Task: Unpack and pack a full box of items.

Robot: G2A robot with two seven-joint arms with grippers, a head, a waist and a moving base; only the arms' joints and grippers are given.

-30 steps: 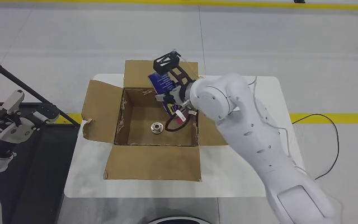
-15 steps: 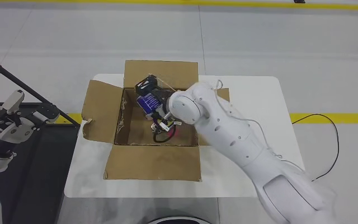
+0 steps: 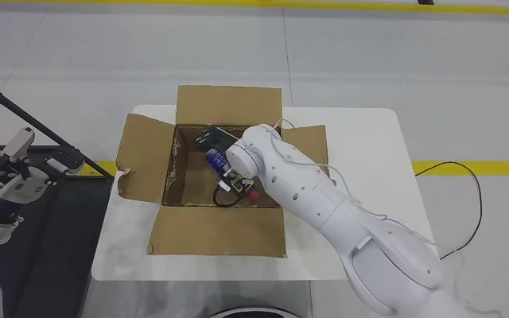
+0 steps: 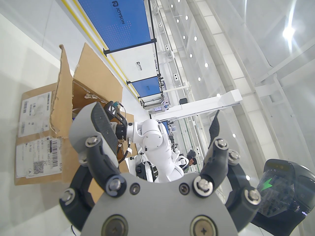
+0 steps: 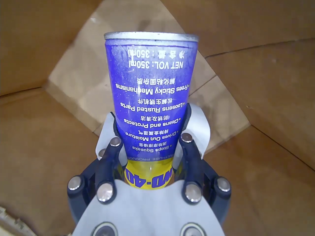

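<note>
Right gripper clamped on blue spray can near its cap end, down inside cardboard box. Long axis straight out ahead of gripper, base leading toward box floor; contact not discernible. Left gripper splayed, empty, outside box.

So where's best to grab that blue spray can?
Probably round the straight body of the spray can, from its yellow end, jaws on opposite sides, as the right gripper holds it in the box. That wall is even and narrow enough to span.
</note>
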